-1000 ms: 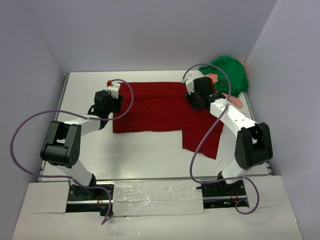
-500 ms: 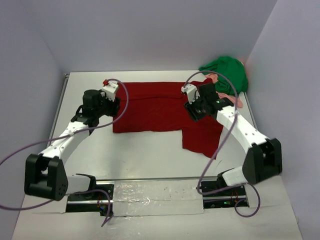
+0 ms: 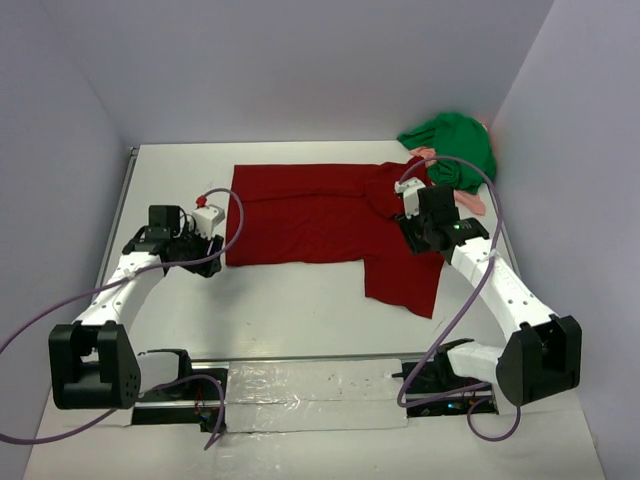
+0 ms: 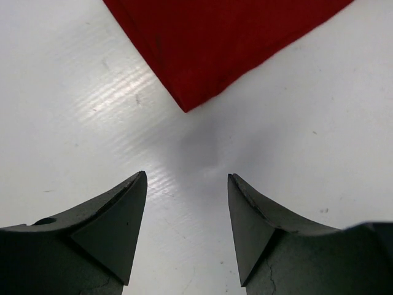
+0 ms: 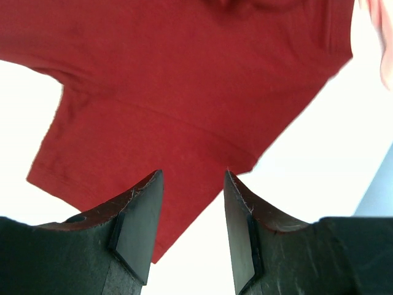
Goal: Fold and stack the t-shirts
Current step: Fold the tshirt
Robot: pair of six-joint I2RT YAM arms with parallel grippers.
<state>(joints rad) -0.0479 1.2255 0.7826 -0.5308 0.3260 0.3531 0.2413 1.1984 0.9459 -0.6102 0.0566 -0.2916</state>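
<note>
The dark red t-shirt [image 3: 320,215] lies spread flat mid-table, one sleeve [image 3: 405,280] hanging toward the near right. The green t-shirt [image 3: 455,145] is bunched in the far right corner, with the salmon-pink cloth [image 3: 468,202] beside it. My left gripper [image 3: 213,258] is open and empty over bare table, just short of the red shirt's near left corner [image 4: 187,101]. My right gripper [image 3: 418,238] is open and empty above the red shirt's right sleeve edge [image 5: 245,166].
The white table [image 3: 300,310] is walled at the back and both sides. A metal rail [image 3: 120,210] runs along its left edge. Purple cables [image 3: 230,210] loop over both arms.
My left gripper has pulled back toward the near left, off the red shirt's left edge. My right gripper has moved right and nearer, off the collar area to the sleeve. The shirt lies flat.
</note>
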